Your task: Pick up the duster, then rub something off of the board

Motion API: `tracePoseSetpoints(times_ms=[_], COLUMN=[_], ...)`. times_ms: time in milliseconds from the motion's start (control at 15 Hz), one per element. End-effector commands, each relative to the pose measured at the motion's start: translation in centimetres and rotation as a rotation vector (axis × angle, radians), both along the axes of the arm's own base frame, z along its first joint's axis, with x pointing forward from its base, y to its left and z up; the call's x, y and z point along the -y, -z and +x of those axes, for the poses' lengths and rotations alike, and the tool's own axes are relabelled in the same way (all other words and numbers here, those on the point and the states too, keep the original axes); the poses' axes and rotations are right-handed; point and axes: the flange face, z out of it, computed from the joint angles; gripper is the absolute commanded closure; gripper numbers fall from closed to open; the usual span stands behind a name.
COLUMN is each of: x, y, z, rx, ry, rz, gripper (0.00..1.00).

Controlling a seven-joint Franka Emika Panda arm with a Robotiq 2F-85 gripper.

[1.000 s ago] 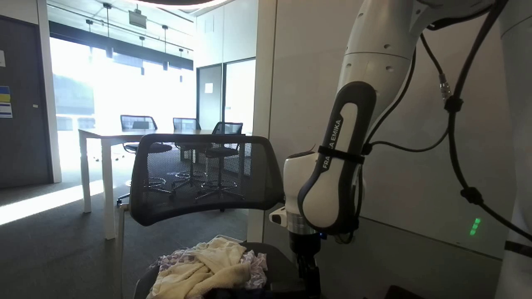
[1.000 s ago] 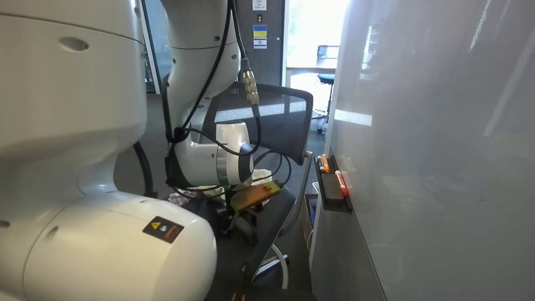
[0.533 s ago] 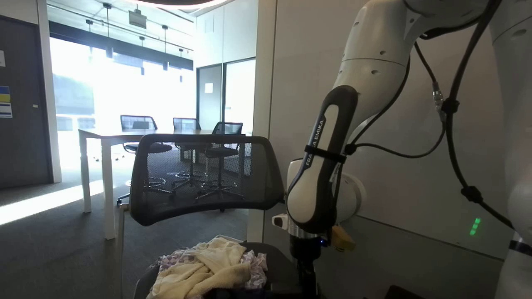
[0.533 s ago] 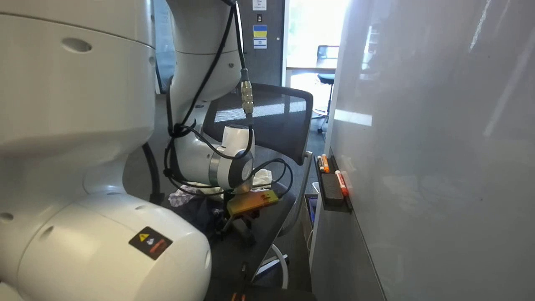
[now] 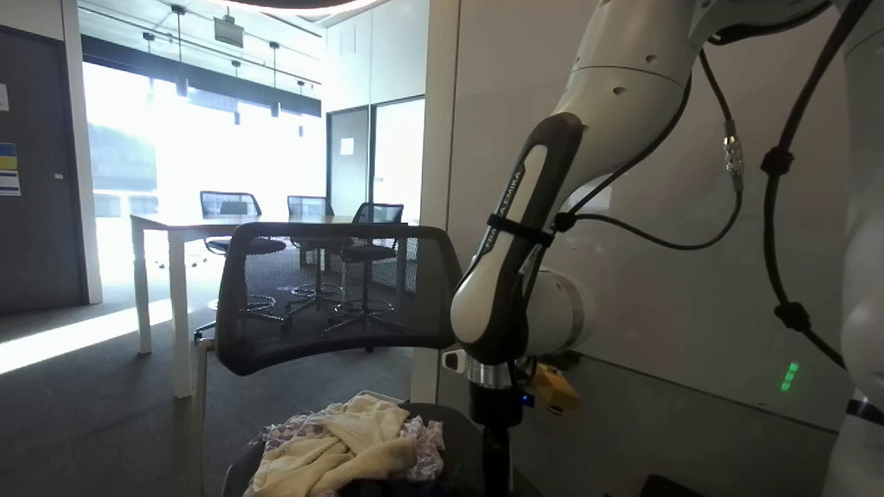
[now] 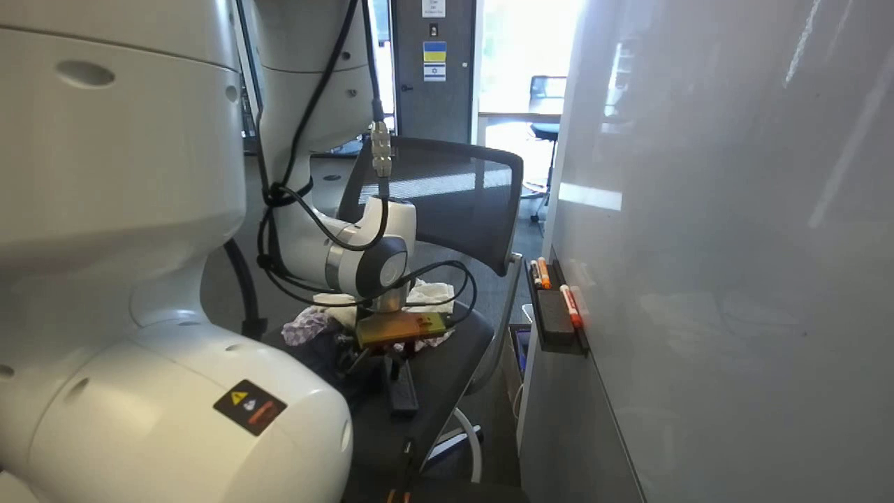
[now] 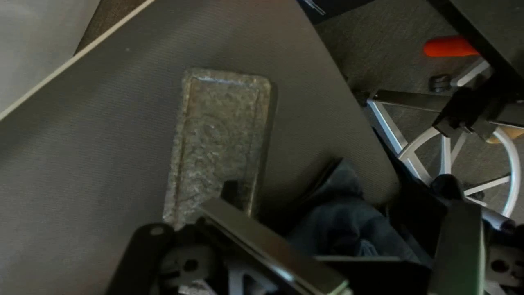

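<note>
One thick white arm [image 6: 119,161], mine, fills the left side in an exterior view, a black warning label [image 6: 250,406] on its nearest housing. To the right of it, a patterned lilac cloth [image 6: 305,325] and cream cloth [image 5: 373,424] lie bunched on my counter [image 6: 450,370], which is a dark chair seat. Next comes my wrist [image 6: 399,222], bearing an orange-yellow box [image 6: 398,328]. Below it my fingers [image 7: 270,241] point down over the counter, spread well apart. Right by them the grey duster [image 7: 217,139] lies flat on the counter; in the wrist view one finger covers part of its lower end, and whether the two touch I cannot tell. Farther right in that view, dark blue cloth [image 7: 348,221] shows through the gap between my fingers. In an exterior view, beyond the counter and a little to the right, stands the mesh chair back [image 6: 447,199]. Farther right again, a black tray [image 6: 567,347] at the lower edge of the glossy white board [image 6: 733,244] holds a dark block [image 6: 555,314], orange markers [image 6: 543,272] and a red-and-white marker [image 6: 570,306]. The board takes up the far right, well apart from my fingers.
</note>
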Motion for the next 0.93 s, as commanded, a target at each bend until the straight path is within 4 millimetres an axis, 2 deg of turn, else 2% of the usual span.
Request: tracePoseSetpoints(times_ms=[0, 133, 533, 733, 867], x=[-0.7, -0.9, 0.4, 1.8, 3.1], y=[-1.4, -1.7, -3.0, -3.3, -2.8], z=[-0.2, -0.4, 1.3, 1.6, 1.4], rx=[-0.020, -0.016, 0.141, 0.176, 0.155], ry=[0.031, 0.048, 0.120, 0.142, 0.152], rz=[0.038, 0.051, -0.002, -0.020, -0.031], gripper=[0.00, 0.00, 0.00, 0.00, 0.00])
